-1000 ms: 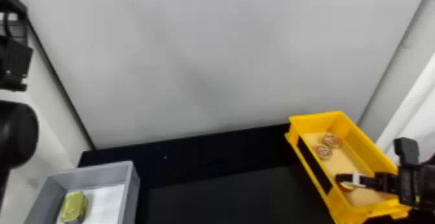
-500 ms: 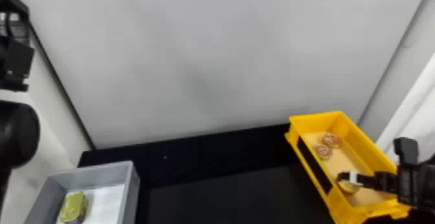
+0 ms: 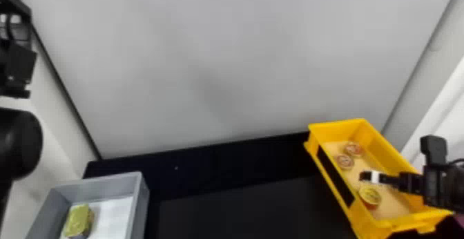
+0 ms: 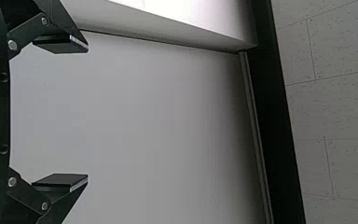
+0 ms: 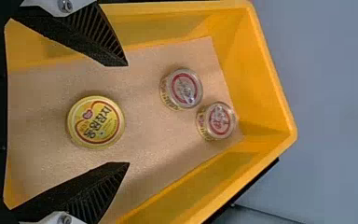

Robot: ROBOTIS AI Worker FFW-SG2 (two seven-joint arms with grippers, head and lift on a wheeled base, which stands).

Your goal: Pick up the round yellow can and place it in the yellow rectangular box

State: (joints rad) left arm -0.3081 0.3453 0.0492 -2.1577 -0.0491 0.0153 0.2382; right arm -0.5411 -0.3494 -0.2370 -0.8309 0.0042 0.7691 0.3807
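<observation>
Easing right hand point(image 3: 366, 176) off yellow can point(image 5: 96, 122)

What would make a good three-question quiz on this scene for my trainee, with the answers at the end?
1. Multiple choice. Where is the round yellow can?
A) In the gray bin
B) In the yellow box
C) In the left gripper
2. True or false: the right gripper is shut on the round yellow can.
3. Fill in the blank: besides the round yellow can, the yellow box holds ___ other cans.

Key: 1. B. 2. False; the right gripper stands open, its fingers apart from the can. 3. Two.
</observation>
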